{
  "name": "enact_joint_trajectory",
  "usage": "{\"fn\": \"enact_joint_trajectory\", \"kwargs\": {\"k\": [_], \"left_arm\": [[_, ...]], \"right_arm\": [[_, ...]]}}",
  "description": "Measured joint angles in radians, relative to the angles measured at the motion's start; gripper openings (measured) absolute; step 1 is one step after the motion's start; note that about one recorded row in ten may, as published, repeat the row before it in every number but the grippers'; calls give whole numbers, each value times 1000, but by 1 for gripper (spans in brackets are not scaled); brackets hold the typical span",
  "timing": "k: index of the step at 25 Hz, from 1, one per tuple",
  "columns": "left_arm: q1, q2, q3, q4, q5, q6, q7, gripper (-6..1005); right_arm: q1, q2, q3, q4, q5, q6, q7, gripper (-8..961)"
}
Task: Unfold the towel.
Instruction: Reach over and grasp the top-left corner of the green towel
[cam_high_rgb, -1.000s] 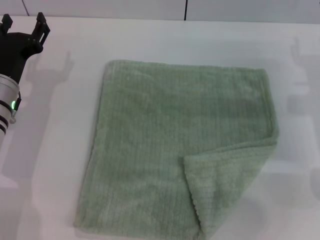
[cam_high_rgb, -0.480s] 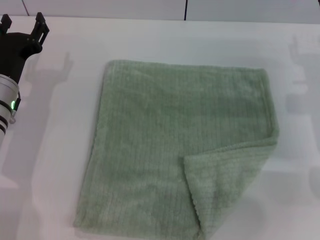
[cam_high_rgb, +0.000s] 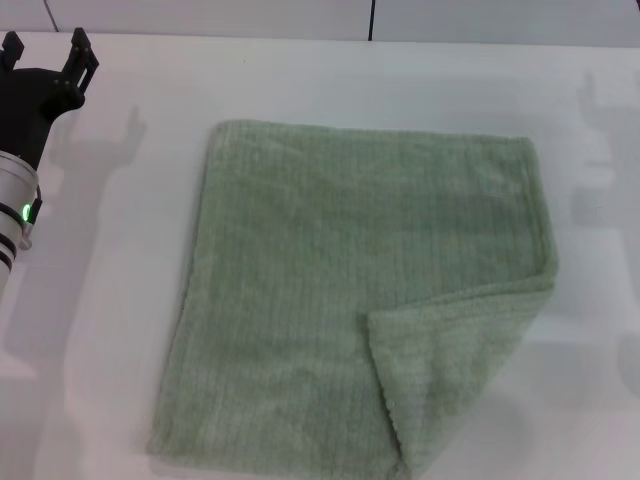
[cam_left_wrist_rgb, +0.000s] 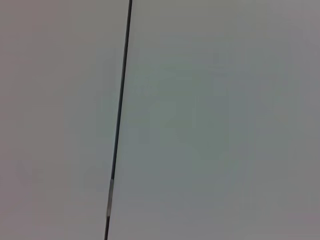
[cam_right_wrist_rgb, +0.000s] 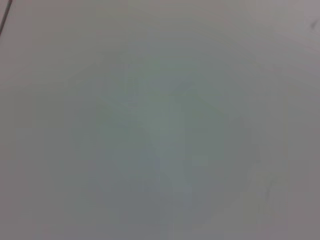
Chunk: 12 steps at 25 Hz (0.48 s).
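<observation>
The pale sage-green towel (cam_high_rgb: 360, 290) lies flat on the white table (cam_high_rgb: 130, 330) in the head view. Its near right corner (cam_high_rgb: 450, 370) is folded over onto the cloth as a triangular flap. My left gripper (cam_high_rgb: 45, 50) is at the far left, well away from the towel, with its two black fingers (cam_high_rgb: 80, 48) spread and nothing between them. My right gripper is out of view; only its shadow falls on the table at the right edge. Both wrist views show only plain pale surface, no towel.
A wall with a dark vertical seam (cam_high_rgb: 371, 18) runs behind the table's far edge. A similar dark seam (cam_left_wrist_rgb: 119, 120) crosses the left wrist view. White table surface surrounds the towel on all sides.
</observation>
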Motion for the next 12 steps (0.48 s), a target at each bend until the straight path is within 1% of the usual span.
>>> {"fn": "enact_joint_trajectory", "kwargs": {"k": [12], "left_arm": [[-8,-2,0,0,1,1,0,772]], "right_arm": [[-5,2,0,0,0,2,12,672]]}}
